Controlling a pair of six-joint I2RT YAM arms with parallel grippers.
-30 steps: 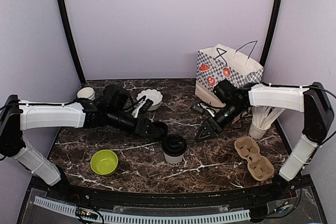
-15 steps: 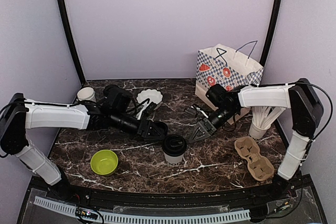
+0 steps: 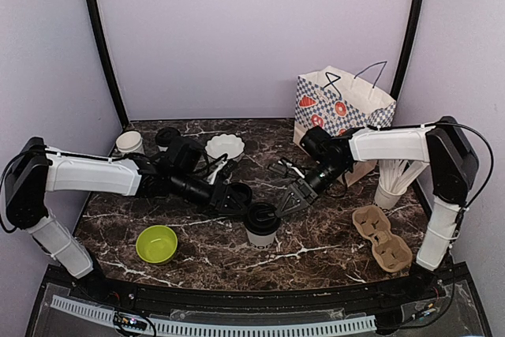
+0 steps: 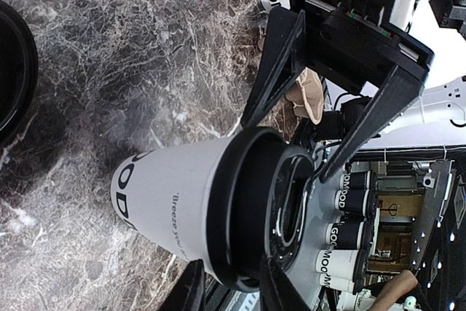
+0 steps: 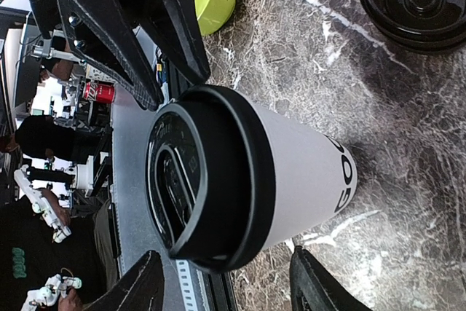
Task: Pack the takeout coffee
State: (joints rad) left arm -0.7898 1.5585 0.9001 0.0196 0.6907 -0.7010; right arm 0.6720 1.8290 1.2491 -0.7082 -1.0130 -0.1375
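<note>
The coffee cup [image 3: 261, 223] stands near the tabletop's front edge. The right gripper [image 3: 286, 206] is open around its lid. The left gripper [image 3: 241, 196] is at the lid's rim, but it is hard to tell if it is holding on.

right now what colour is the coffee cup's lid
The lid is black, clearest in the right wrist view.

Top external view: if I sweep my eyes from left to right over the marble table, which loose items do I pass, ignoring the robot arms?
green bowl → white scalloped bowl → takeout coffee cup → cardboard cup carrier
</note>
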